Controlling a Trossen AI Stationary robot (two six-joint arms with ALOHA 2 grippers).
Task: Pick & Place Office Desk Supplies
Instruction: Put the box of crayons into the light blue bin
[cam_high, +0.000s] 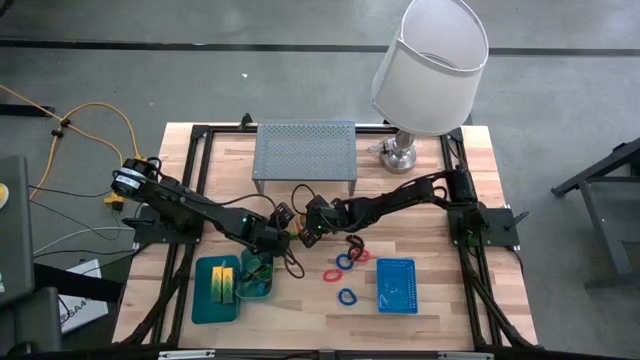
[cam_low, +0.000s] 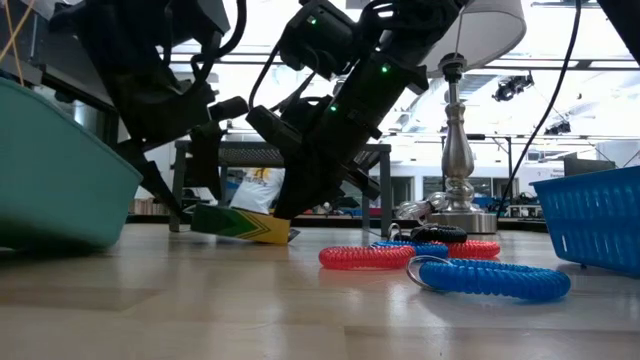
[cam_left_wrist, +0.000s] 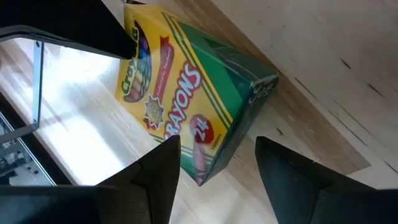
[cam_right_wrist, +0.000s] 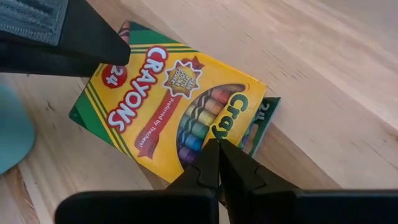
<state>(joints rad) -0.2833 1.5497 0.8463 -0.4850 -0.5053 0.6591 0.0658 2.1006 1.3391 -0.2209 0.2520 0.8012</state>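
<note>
from above, we see both arms meet near the table's middle, in front of the grey riser shelf (cam_high: 305, 152). the left gripper (cam_high: 283, 230) and right gripper (cam_high: 308, 232) close in on the same spot, just beside the 2 teal trays (cam_high: 213, 305). band loops (cam_high: 346, 262) lie between that spot and the blue mesh basket (cam_high: 397, 285), and a white-shaded lamp (cam_high: 428, 62) stands at the far edge.

at table height, we see the crayon box (cam_low: 242, 224) tilted, 1 end lifted off the wood.

past the left wrist, we see the fingers (cam_left_wrist: 155, 180) standing apart around the box's end (cam_left_wrist: 186, 99).

past the right wrist, we see the fingers (cam_right_wrist: 208, 165) pressed together, their tips resting on the box's edge (cam_right_wrist: 168, 106).
</note>
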